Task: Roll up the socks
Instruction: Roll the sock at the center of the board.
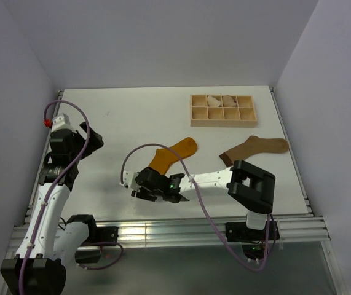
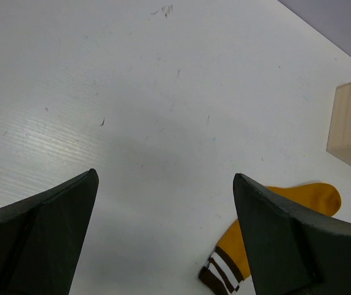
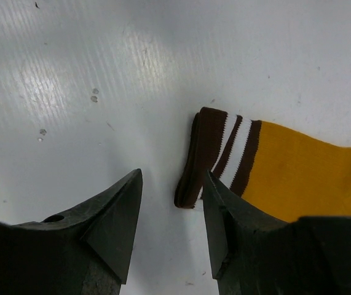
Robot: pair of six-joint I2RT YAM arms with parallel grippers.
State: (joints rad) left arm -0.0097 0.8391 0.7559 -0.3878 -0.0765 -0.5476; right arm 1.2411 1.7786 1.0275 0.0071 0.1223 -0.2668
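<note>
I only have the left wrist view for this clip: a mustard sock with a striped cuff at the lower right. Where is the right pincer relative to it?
Observer: The right pincer sits low at the striped cuff of the mustard sock, jaws apart and not closed on it.
Operator: Is there a second sock anywhere?
Observer: Yes, a tan-brown sock lies flat further right on the table, on the arms' side of the wooden box.
Operator: Anything in that box?
Observer: Two pale bundles sit in its back row.
</note>
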